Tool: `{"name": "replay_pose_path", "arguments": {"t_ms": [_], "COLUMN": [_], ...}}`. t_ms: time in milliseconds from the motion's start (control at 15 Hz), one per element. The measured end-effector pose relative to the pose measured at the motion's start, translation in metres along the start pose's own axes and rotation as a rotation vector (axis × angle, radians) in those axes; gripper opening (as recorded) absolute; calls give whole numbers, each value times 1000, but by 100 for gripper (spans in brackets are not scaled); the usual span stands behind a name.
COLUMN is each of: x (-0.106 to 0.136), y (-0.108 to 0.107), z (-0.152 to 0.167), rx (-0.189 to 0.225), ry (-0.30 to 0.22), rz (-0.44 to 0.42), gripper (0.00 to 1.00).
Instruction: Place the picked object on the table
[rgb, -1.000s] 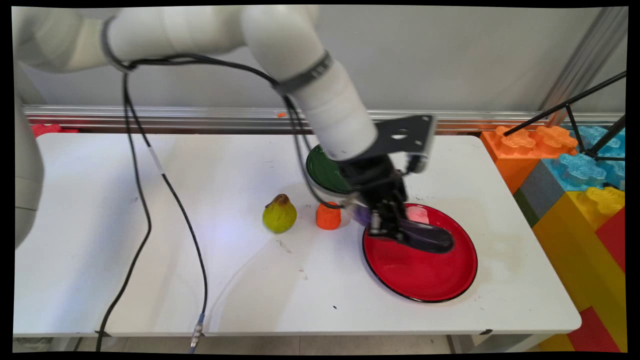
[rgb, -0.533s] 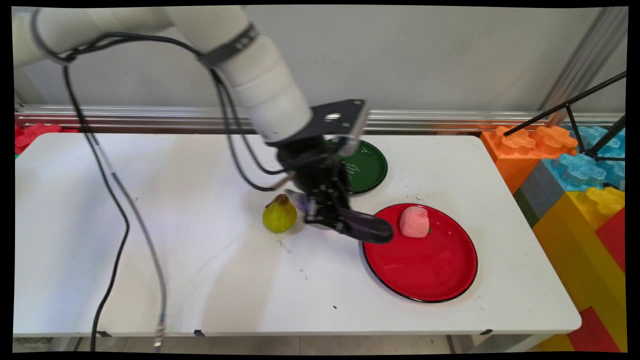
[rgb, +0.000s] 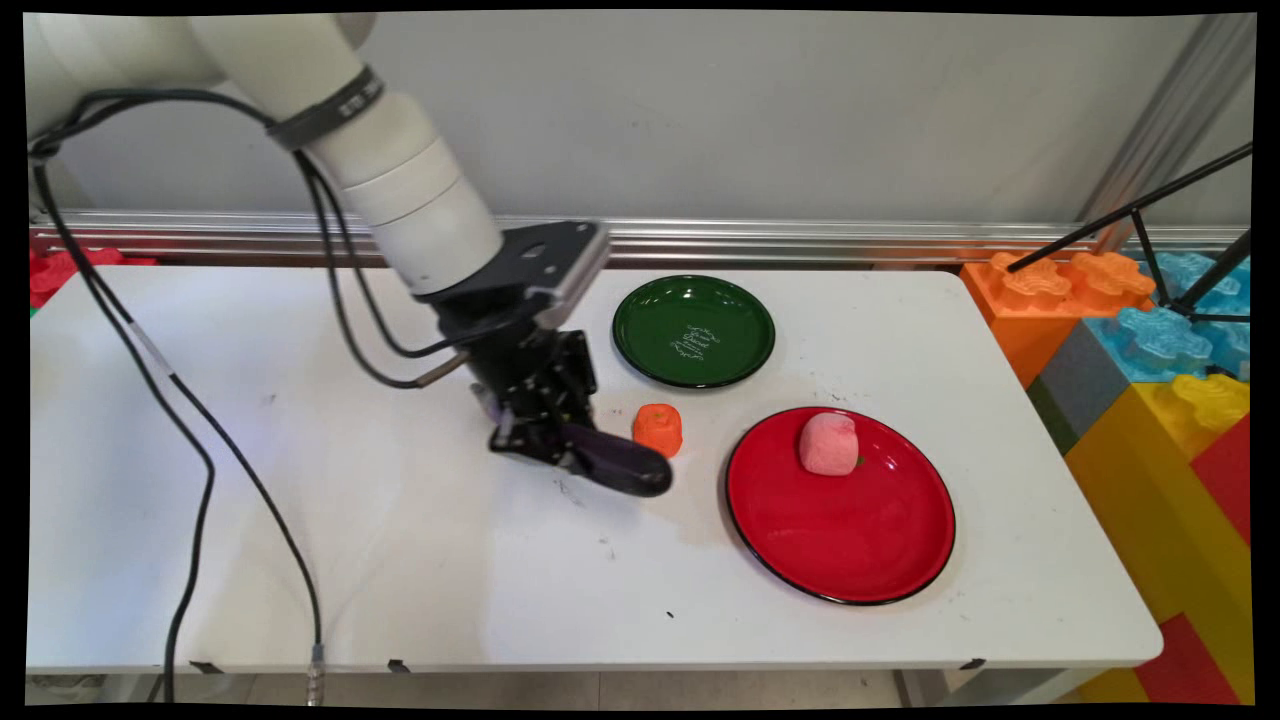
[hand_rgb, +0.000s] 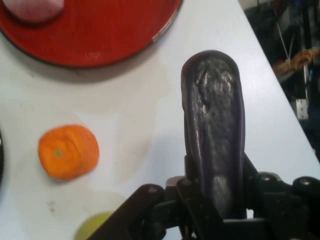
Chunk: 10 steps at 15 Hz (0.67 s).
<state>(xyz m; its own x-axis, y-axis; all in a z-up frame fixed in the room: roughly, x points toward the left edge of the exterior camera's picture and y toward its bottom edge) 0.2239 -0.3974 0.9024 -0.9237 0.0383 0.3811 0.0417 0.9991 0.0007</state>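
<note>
Arm enters from upper left, cables hanging off it, wrist pitched down and toward the right. Tool (rgb: 556, 443) is clamped on the stem end of a dark purple eggplant (rgb: 618, 469), jaws closed against its sides; hand view confirms this. Eggplant lies near level, tip pointing right, well above the white surface (rgb: 300, 550), not touching it. A yellow-green thing (hand_rgb: 94, 228) shows just under the tool. Orange piece (rgb: 657, 430) sits just beside the eggplant's tip. Green plate (rgb: 735, 300) behind, bare. Red plate (rgb: 850, 540) right, carrying a pink piece (rgb: 828, 443).
</note>
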Motion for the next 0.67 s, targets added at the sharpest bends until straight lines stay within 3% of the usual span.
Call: {"name": "replay_pose_path", "arguments": {"t_ms": [333, 667], "x": [-47, -78], "y": [9, 15], "z": [8, 25], "rx": [-23, -35], "ry": [-34, -54], "rz": [6, 11], "gripper": [0, 0]}}
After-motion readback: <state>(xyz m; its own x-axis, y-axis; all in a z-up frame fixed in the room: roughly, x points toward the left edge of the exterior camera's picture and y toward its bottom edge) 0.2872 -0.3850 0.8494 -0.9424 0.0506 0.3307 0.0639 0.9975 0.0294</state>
